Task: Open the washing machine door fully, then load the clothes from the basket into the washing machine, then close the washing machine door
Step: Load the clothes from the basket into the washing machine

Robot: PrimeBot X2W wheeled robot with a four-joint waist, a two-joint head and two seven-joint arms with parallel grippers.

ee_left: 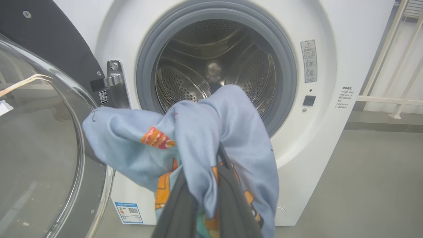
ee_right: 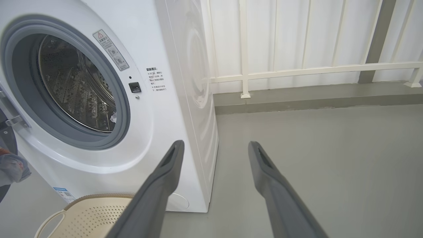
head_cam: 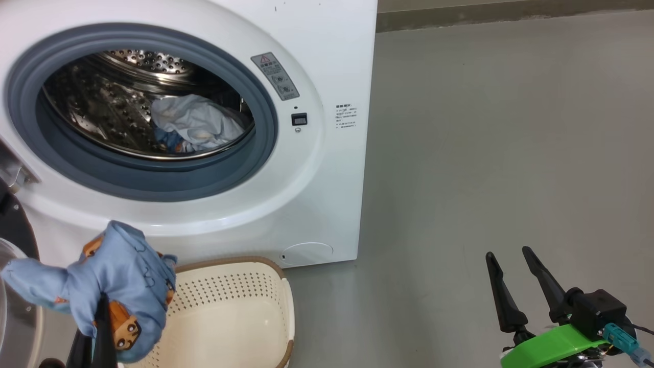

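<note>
The left gripper (ee_left: 214, 155), clamped on a soft light-blue garment with orange prints (ee_left: 201, 129), holds it low before the big white washing machine (ee_left: 330, 138), whose steel drum mouth (ee_left: 214, 59) lies ahead and above.

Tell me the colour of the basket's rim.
The basket rim is brown; head view shows it best.

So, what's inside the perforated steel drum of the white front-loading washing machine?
A crumpled light-blue and cream garment lies low in the drum, toward its right, with orange print peeking out beneath. Whatever sits lower at the front is hidden by the blue-grey gasket.
</note>
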